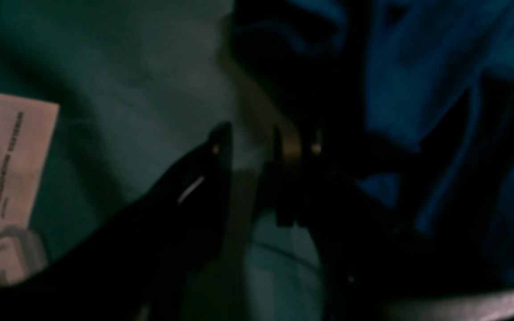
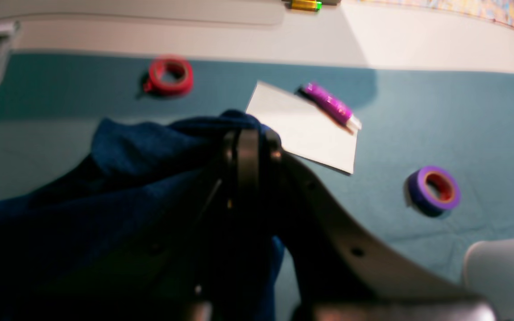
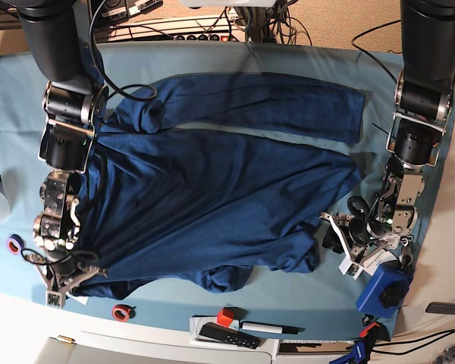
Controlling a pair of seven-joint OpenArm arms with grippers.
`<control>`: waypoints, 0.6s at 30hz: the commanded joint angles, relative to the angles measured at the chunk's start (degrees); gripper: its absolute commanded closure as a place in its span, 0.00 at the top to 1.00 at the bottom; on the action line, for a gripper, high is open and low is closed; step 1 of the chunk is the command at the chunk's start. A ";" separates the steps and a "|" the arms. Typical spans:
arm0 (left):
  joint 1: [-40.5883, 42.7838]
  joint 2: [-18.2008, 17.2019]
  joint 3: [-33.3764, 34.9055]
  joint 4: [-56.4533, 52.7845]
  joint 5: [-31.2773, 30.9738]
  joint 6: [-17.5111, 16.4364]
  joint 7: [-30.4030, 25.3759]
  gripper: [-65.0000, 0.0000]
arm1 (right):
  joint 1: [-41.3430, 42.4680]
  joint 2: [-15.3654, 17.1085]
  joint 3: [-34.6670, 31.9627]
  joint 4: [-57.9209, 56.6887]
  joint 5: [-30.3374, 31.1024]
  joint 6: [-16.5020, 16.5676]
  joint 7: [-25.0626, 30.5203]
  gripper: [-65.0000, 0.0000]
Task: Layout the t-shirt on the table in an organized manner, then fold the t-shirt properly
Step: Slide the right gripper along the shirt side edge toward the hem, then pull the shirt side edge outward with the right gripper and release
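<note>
Beside the t-shirt, left wrist view: left gripper (image 1: 250,147) jaws apart, empty, over table (image 1: 118,80); t-shirt (image 1: 417,67) just beside.
Right wrist view: right gripper (image 2: 250,147) clamped on shirt edge.
Base view: shirt spread, rumpled; hem bunched; folding not begun.

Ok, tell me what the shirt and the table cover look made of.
Shirt: soft matte knit, likely cotton jersey; it wrinkles and drapes limply. Table cover: thin, smooth teal cloth, matte, with faint creases; the exact fibre can't be told.
</note>
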 commanded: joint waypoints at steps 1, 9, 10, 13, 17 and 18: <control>-2.16 -0.61 -0.33 0.90 -0.63 -0.17 -1.25 0.27 | 2.71 0.83 0.09 1.07 -0.02 0.15 1.40 0.00; -2.16 -0.46 -0.33 0.90 -0.44 -0.20 -1.27 0.27 | 2.97 0.85 0.09 1.07 -0.02 5.31 -2.12 0.50; -2.14 -0.42 -0.33 0.90 -0.46 -0.20 -1.27 0.27 | 2.97 0.87 0.11 1.07 -0.02 5.31 -2.27 0.50; -1.99 -0.28 -0.33 0.90 -0.44 -0.20 -1.27 0.27 | 2.97 1.03 0.11 1.07 -0.02 5.31 -3.67 0.50; -1.68 -0.31 -0.33 0.90 -0.42 -0.20 -1.27 0.27 | 2.95 2.38 0.11 1.07 0.04 5.27 -6.19 0.50; -1.70 -0.31 -0.33 0.90 -0.44 -0.20 -1.27 0.27 | 2.93 2.82 0.11 1.07 0.39 5.29 -6.95 0.50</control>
